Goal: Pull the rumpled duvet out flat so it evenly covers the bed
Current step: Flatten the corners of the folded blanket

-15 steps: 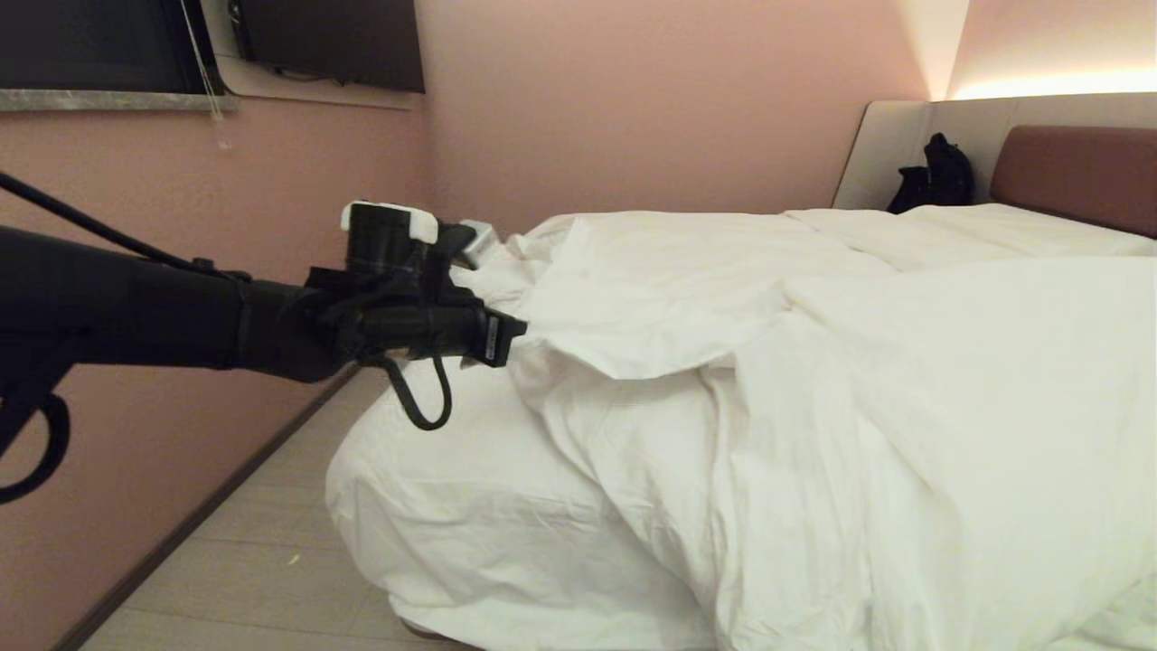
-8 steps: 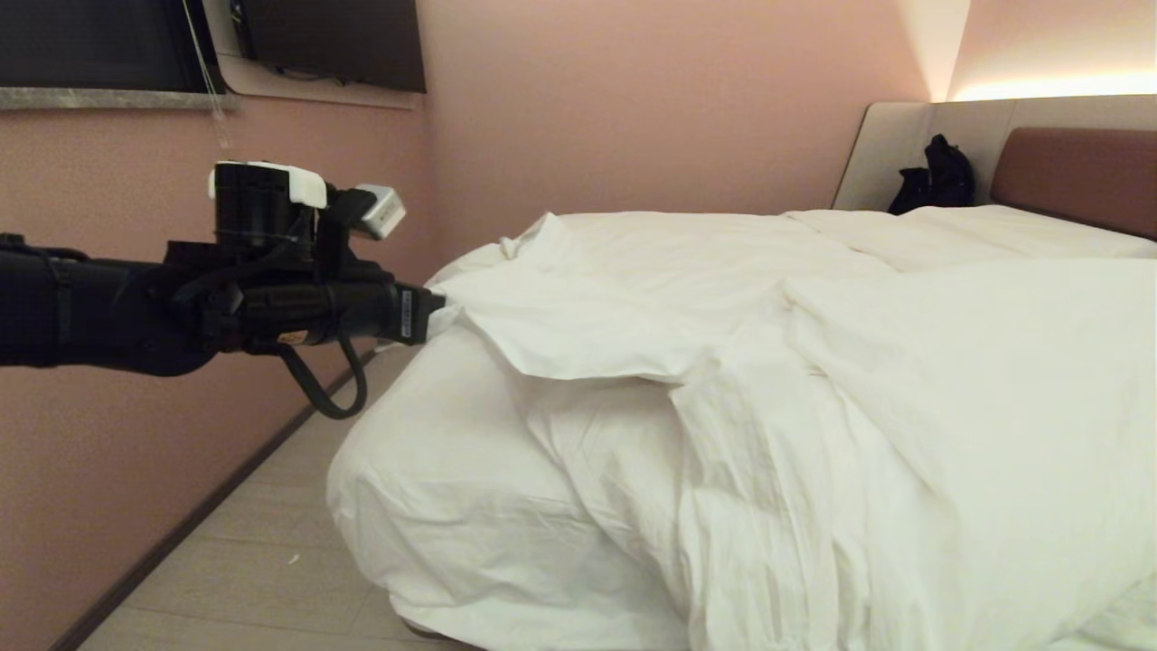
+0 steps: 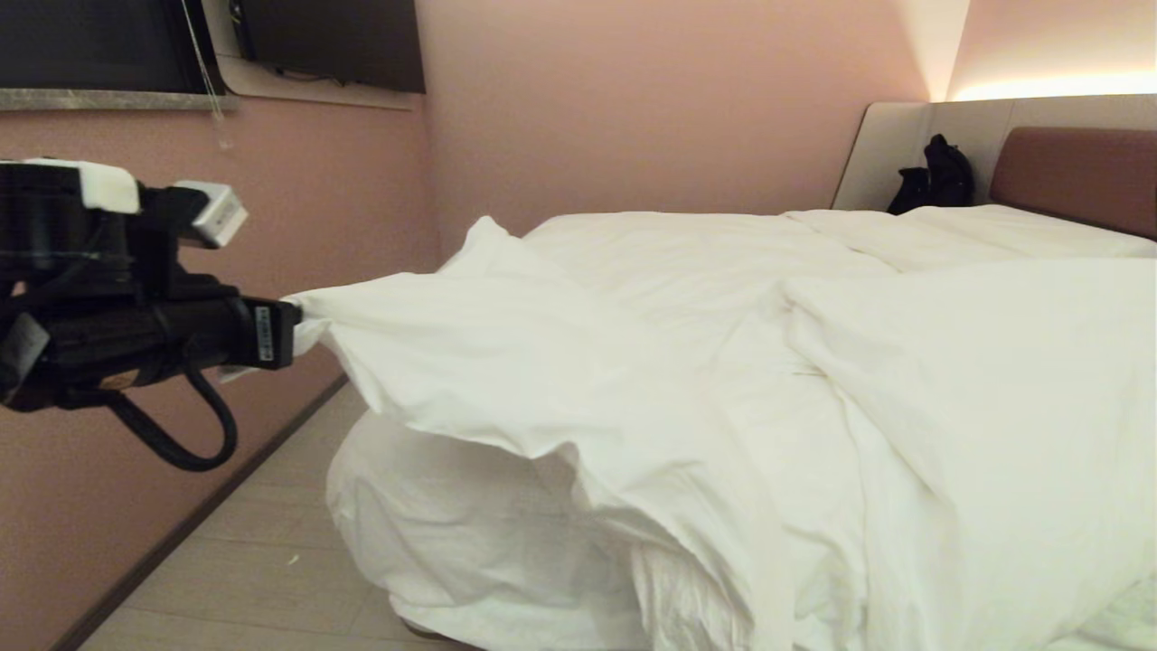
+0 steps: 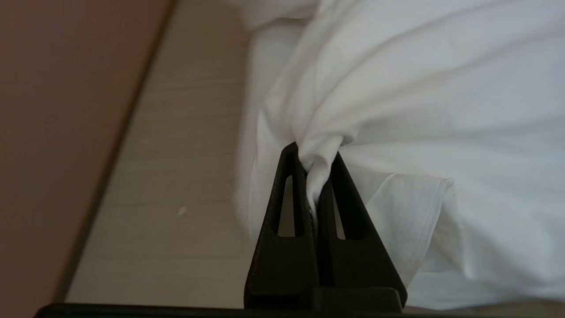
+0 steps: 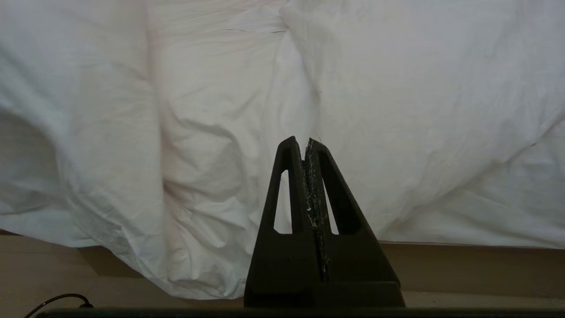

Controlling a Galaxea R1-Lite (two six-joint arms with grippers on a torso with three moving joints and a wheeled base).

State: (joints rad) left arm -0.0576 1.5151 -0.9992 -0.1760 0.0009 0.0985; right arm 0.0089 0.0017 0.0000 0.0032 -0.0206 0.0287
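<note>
While the left gripper (image 3: 291,330) is pinching a bunched corner of the duvet (image 3: 687,362) out past the bed's (image 3: 434,506) foot corner, pulling low and level should be spreading it; the right gripper (image 5: 307,148) is hanging clenched, empty.

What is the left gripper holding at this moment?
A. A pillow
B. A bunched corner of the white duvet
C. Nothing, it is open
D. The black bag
B: the left gripper is shut on a bunched fold of the duvet, stretched out beyond the bed.
</note>
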